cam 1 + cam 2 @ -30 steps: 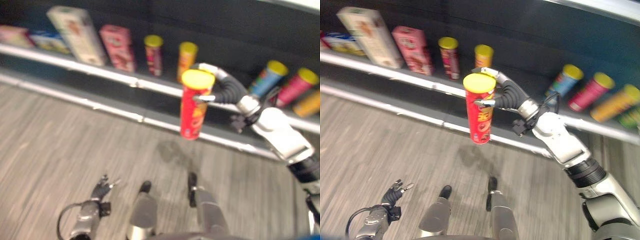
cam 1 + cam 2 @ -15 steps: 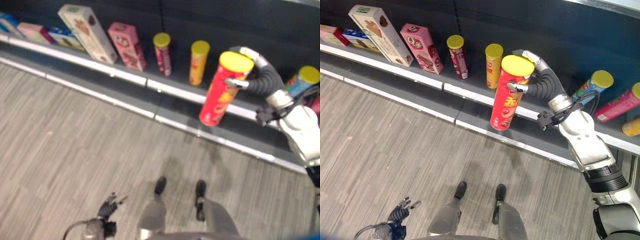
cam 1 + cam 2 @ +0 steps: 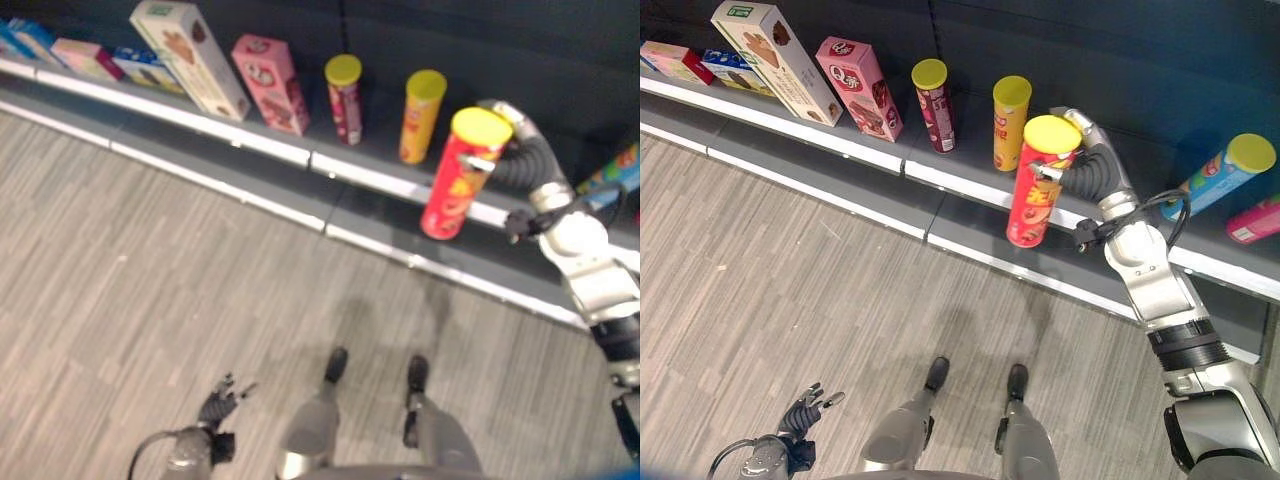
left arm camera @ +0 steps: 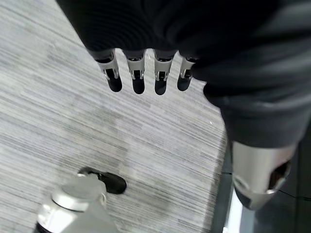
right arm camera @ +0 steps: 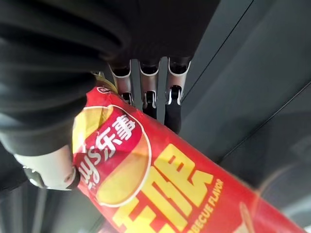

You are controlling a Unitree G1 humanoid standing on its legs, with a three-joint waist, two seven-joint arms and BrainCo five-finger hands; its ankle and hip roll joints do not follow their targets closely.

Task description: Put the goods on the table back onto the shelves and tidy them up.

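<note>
eye views: the right hand (image 3: 1080, 160) grips a red can (image 3: 1038, 182) with a yellow lid near its top, fingers and thumb curled round it, holding it tilted in the air in front of the shelf (image 3: 870, 150). on the shelf stand a yellow can (image 3: 1009, 122), a dark red can (image 3: 935, 104), a pink box (image 3: 860, 87) and a leaning white box (image 3: 775, 60). the left hand (image 3: 805, 410) hangs low over the floor (image 3: 770, 280).

left wrist view: the left hand (image 4: 146, 73) has relaxed fingers and is empty.

right wrist view: fingers (image 5: 146, 92) and thumb (image 5: 48, 170) clasp the red can (image 5: 160, 189).
</note>
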